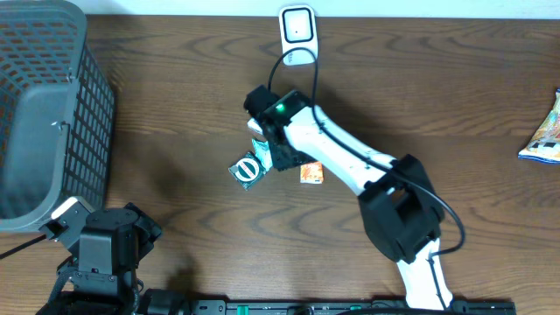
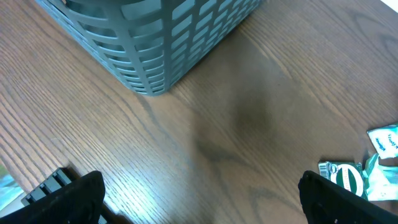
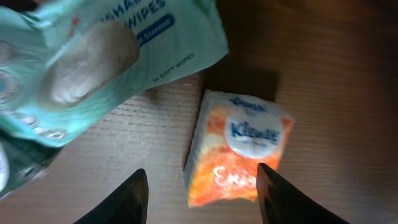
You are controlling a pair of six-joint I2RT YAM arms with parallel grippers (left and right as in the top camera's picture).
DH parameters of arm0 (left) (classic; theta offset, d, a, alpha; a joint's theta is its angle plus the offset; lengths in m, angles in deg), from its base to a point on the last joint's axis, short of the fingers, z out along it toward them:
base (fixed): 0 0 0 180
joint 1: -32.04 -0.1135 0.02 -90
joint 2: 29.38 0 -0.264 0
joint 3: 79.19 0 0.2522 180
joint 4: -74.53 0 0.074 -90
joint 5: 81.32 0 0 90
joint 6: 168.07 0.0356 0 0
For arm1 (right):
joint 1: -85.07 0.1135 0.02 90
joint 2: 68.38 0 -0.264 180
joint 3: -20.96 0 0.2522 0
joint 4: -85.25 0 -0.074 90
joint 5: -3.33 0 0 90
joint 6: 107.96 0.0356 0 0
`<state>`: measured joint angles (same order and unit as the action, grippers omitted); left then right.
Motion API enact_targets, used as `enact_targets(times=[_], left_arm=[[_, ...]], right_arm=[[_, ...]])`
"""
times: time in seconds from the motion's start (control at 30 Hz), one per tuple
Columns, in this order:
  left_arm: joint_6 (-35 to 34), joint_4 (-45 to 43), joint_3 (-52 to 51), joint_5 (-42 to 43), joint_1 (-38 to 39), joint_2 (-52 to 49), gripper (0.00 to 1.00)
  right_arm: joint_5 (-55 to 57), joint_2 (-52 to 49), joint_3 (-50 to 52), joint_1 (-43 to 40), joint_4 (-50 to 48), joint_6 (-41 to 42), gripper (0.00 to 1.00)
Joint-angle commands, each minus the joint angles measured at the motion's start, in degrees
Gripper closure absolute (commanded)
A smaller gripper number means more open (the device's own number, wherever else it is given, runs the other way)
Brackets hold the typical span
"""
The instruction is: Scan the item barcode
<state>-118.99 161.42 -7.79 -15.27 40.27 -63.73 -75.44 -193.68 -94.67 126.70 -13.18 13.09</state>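
The right fingers (image 3: 138, 199) are standing apart, straddling the tissue pack (image 3: 239, 146) near the middle of the tabletop (image 3: 348, 74). They should be centring on it, clear of the wipes (image 3: 106, 56), before squeezing. The left fingers (image 2: 81, 199) are gaping wide.

Orange-white Kleenex pack (image 3: 239, 146) lying flat, label facing up

Overhead: even, moderate light. Soft shadow on the counter (image 1: 175, 52) just right of the basket (image 1: 96, 114). Left wrist: crisp wood grain, dim shadow patch right of the basket. Right wrist: dim, warm. Tissue pack blurred, wipes pack only slightly soft.
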Motion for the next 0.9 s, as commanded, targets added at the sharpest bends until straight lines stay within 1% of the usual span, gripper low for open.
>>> enact_targets(times=[0.0, 0.4, 0.43, 0.5, 0.57, 0.67, 0.7, 0.8, 0.87], left_arm=[[-0.76, 0.15, 0.00, -0.96, -0.39, 0.07, 0.02], [-0.76, 0.15, 0.00, -0.96, -0.39, 0.07, 0.02], [-0.74, 0.15, 0.00, -0.96, -0.39, 0.07, 0.02], [-0.76, 0.15, 0.00, -0.96, -0.39, 0.07, 0.02], [-0.74, 0.15, 0.00, -0.96, -0.39, 0.07, 0.02], [-0.76, 0.15, 0.00, -0.96, -0.39, 0.07, 0.02], [-0.76, 0.15, 0.00, -0.96, -0.39, 0.07, 0.02], [-0.76, 0.15, 0.00, -0.96, -0.39, 0.07, 0.02], [-0.76, 0.15, 0.00, -0.96, -0.39, 0.07, 0.02]], right_arm=[[4.11, -2.40, 0.44, 1.14, -0.09, 2.05, 0.50], [6.47, -9.35, 0.46, 1.33, 1.22, 2.78, 0.51], [6.43, -9.90, 0.46, 1.29, 1.27, 2.78, 0.55], [5.99, -10.73, 0.46, 1.20, 1.95, 2.78, 0.70], [5.90, -10.75, 0.46, 1.20, 2.56, 2.78, 0.79], [5.79, -10.14, 0.15, 1.07, 3.61, 2.67, 0.90], [5.70, -9.90, -0.17, 0.92, 4.20, 2.58, 0.98], [3.76, -8.52, -1.81, -0.50, 7.06, 2.43, 0.99], [0.37, -6.75, -2.51, -2.03, 7.82, -0.13, 0.99]])
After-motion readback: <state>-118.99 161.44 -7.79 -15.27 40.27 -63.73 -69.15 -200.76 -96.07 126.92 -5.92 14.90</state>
